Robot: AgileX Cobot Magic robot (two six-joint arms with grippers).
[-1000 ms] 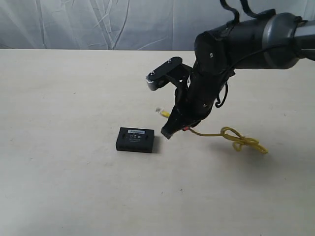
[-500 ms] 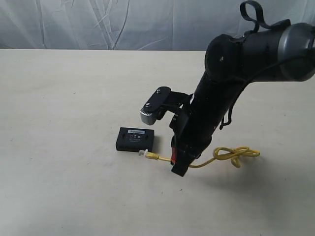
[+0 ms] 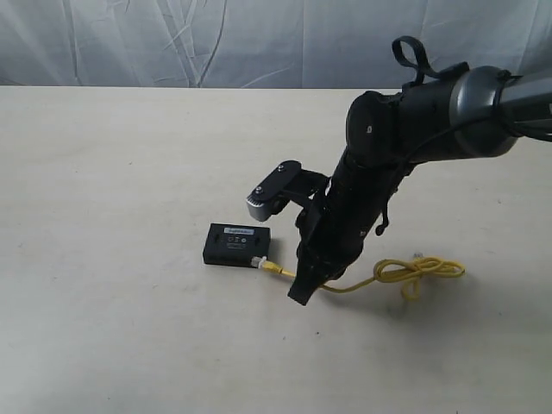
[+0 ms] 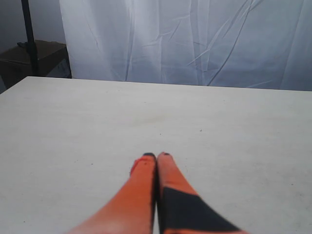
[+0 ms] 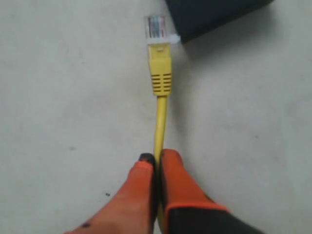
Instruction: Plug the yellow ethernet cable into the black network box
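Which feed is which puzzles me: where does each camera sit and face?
Exterior: off the arms, raised, facing table and curtain; shows right arm, cable, box.
Left wrist: on left arm, along shut left fingers, over table toward curtain.
Right wrist: on right arm, down past right fingers gripping cable, toward plug.
Shared: exterior and right wrist both show cable and box.

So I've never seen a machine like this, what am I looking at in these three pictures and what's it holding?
It is a two-armed robot at a pale table. The wide picture, from a camera off the arms, shows one black arm, the black network box and the knotted yellow ethernet cable. The other two come from wrist cameras. The right pincer is shut on the cable, its clear plug just beside the box. The left pincer is shut, empty.
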